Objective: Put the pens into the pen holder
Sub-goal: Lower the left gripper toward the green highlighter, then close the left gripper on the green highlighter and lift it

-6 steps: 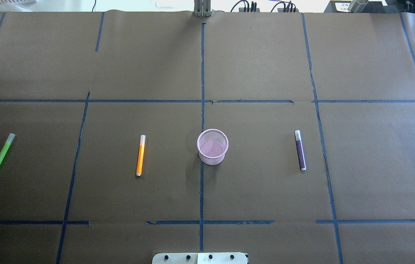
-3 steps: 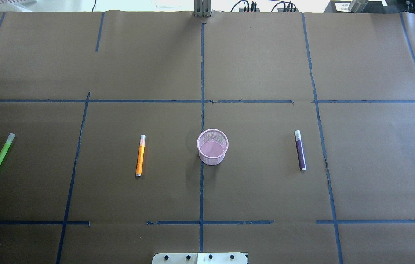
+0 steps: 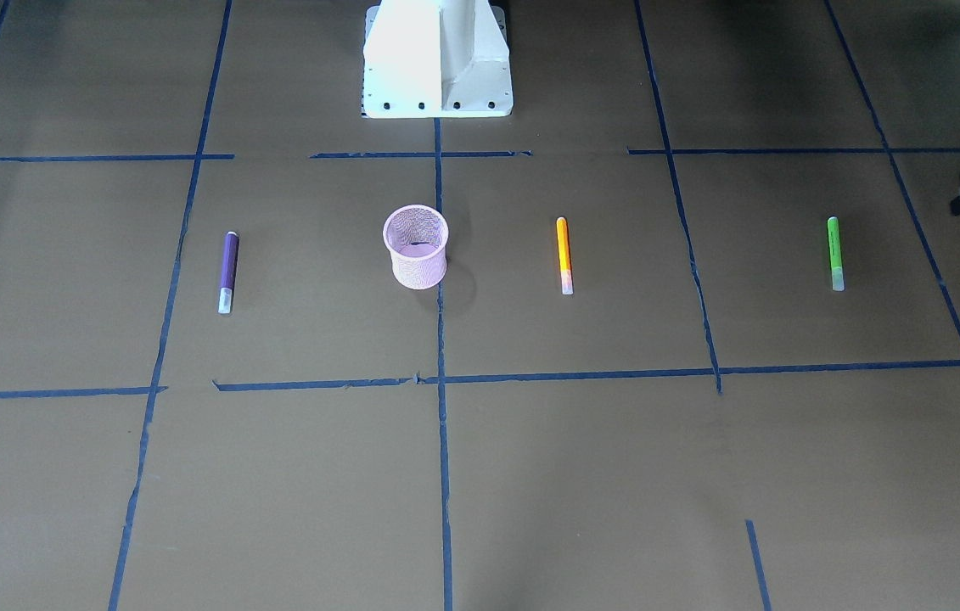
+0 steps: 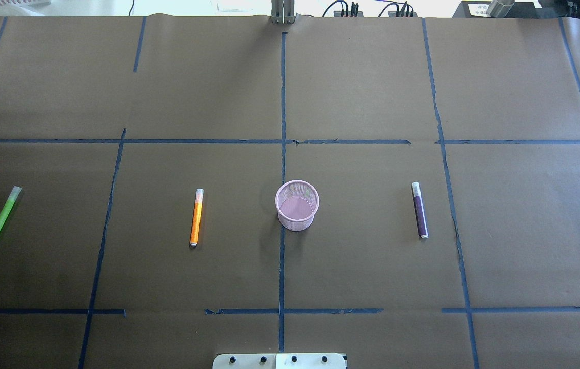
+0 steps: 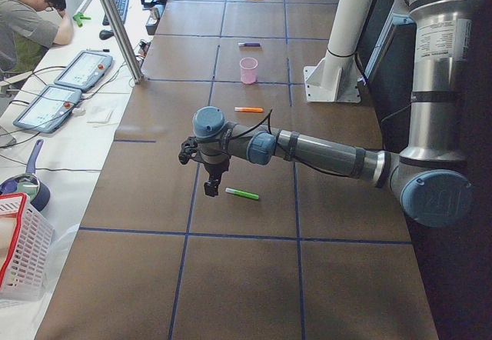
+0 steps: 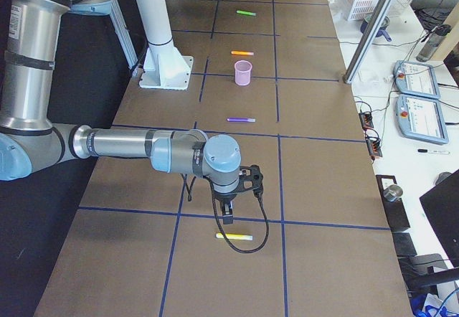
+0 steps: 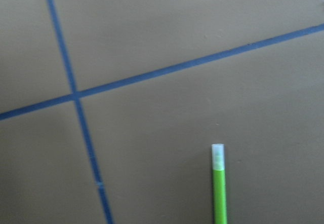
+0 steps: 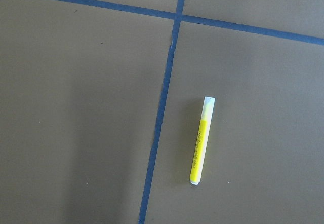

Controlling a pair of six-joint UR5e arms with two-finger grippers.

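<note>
The pink mesh pen holder (image 4: 297, 205) stands upright at the table's middle and also shows in the front view (image 3: 416, 246). The orange pen (image 4: 196, 217), green pen (image 4: 4, 214) and purple pen (image 4: 419, 210) lie flat on the table, apart from the holder. My left gripper (image 5: 211, 188) hangs well above the table beside the green pen (image 5: 242, 194), whose pale end shows in the left wrist view (image 7: 218, 183). My right gripper (image 6: 226, 214) hovers over a yellow pen (image 8: 201, 140). I cannot tell whether either gripper is open or shut.
The yellow pen (image 6: 234, 237) lies at the table's far right end, outside the overhead view. The robot's white base (image 3: 437, 59) stands at the near middle edge. An operator (image 5: 31, 9), tablets (image 5: 83, 69) and a red basket (image 5: 23, 240) are beyond the far edge.
</note>
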